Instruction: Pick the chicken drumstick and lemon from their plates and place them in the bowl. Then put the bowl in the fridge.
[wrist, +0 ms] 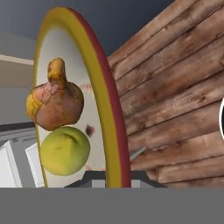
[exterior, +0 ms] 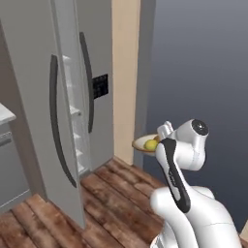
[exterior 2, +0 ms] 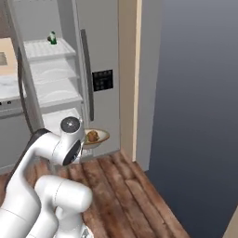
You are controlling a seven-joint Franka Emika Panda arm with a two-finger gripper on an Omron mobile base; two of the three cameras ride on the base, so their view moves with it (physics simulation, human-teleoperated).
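Note:
The tan-rimmed bowl (exterior: pixel 143 144) hangs in the air in front of the fridge (exterior: pixel 99 58), whose left door (exterior: pixel 34 97) stands open on white shelves (exterior 2: pixel 51 88). My gripper (exterior: pixel 160 137) is shut on the bowl's near rim. In the hand view the bowl (wrist: pixel 114 127) shows edge-on, with the gripper (wrist: pixel 114 177) clamped at its lower rim. Inside lie the orange-brown chicken drumstick (wrist: pixel 54 103) and, beside it, the yellow-green lemon (wrist: pixel 64 150). The right base view shows the drumstick (exterior 2: pixel 93 135) in the bowl (exterior 2: pixel 103 136), just right of my arm. The plates are out of view.
A small green item (exterior 2: pixel 52 38) stands on the fridge's top shelf. A dark dispenser panel (exterior: pixel 100 86) sits on the shut right door. A beige wall post (exterior: pixel 126 72) rises right of the fridge. A counter edge (exterior: pixel 5 114) lies at left. Wooden floor (exterior: pixel 116 203) lies below.

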